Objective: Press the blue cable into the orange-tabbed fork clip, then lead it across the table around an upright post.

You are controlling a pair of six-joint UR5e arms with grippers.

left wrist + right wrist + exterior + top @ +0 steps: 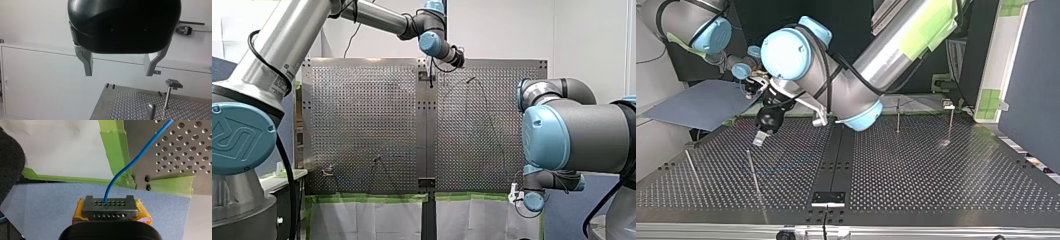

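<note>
Got my left arm stretched over the perforated metal bench, black metal-fingered end effector wide open, empty. Right yellow-padded end effector, low off the bench corner, pinching the thin blue cable.

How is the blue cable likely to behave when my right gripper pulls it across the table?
Probably floppy: the cable bends in a soft curve from my right gripper to the table. It looks thin, so it is likely light. It looks smooth, so it might slide in the grip.
</note>
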